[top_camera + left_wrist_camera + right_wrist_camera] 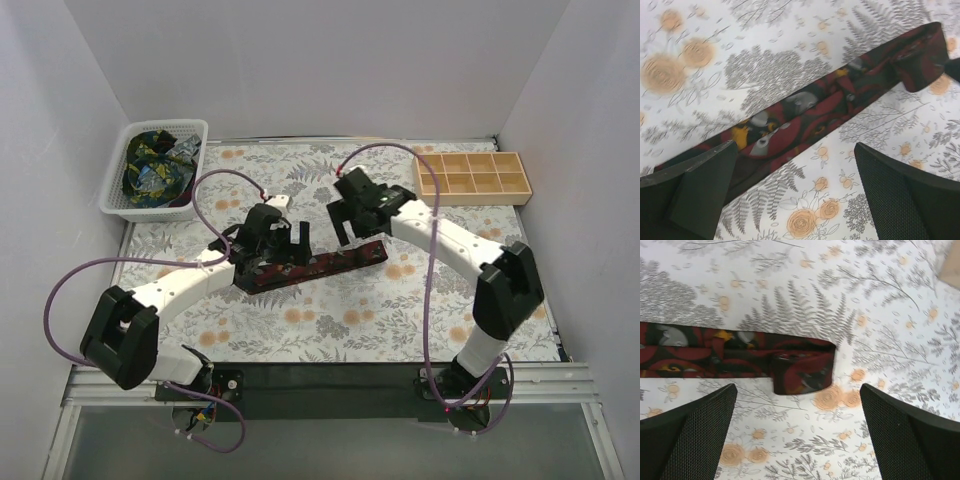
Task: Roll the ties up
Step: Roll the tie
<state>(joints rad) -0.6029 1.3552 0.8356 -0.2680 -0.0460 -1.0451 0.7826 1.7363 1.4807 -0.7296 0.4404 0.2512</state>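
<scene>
A maroon tie (pixel 330 262) with dark, grey and yellow patterns lies flat on the floral tablecloth, running from lower left to upper right. Its right end is folded over itself (pixel 802 372), also seen at the upper right of the left wrist view (pixel 917 60). My left gripper (pixel 288 243) hovers over the tie's left part, open, with the tie passing under its left finger (pixel 695 190) and nothing between the fingers. My right gripper (pixel 352 228) hangs open just beside the folded end, holding nothing (pixel 797 435).
A white basket (pixel 192 128) at the back left holds more crumpled ties (pixel 155 170). A wooden compartment tray (pixel 472 177) sits at the back right. White walls enclose the table on three sides.
</scene>
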